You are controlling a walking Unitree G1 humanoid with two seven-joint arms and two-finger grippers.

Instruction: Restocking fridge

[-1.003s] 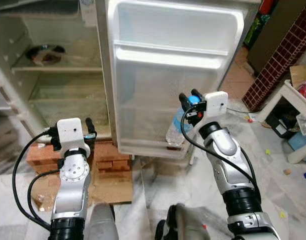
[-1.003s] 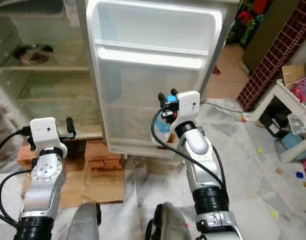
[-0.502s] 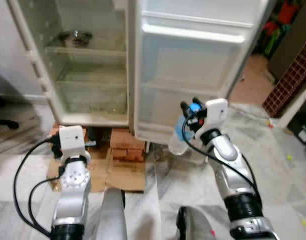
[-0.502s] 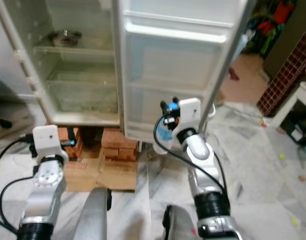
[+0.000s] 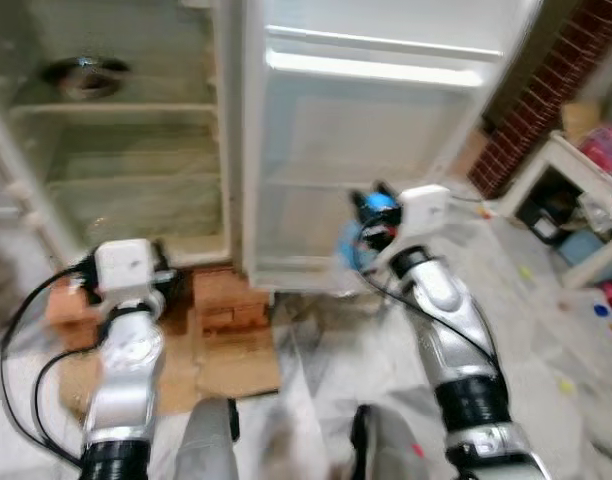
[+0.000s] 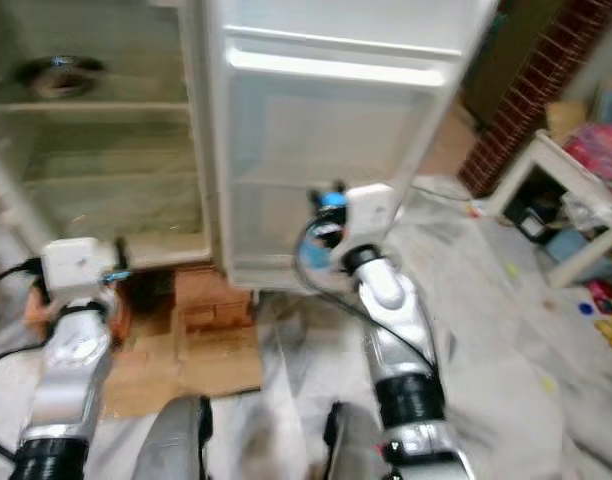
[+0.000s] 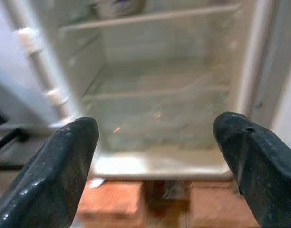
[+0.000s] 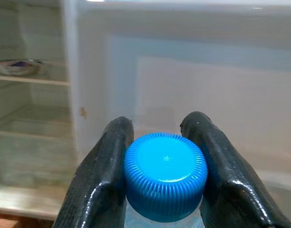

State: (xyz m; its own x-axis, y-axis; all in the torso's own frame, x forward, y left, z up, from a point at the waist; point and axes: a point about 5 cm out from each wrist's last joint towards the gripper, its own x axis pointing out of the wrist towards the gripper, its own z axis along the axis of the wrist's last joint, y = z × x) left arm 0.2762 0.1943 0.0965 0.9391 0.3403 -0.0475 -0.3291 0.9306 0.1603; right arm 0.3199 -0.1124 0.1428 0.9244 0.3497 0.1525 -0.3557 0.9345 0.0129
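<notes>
- Right gripper [image 8: 162, 156] is pinching a bottle [image 8: 165, 176] by its blue cap, one finger [image 8: 103, 175] on each side.
- In the head views the bottle [image 5: 358, 243] hangs low in front of the fridge door [image 5: 376, 150], just off its inner shelves. Pretty blurry there, so can't tell if it touches.
- Left gripper [image 7: 155, 166] is spread wide with nothing in it, pointed into the fridge [image 7: 155, 95] near the bottom shelf.
- Fridge sits on bricks [image 5: 221, 300] with cardboard [image 5: 231, 365] on the floor in front.
- A bowl [image 5: 84, 75] sits on an upper shelf.
- White bench [image 5: 586, 190] and clutter off to the right.
</notes>
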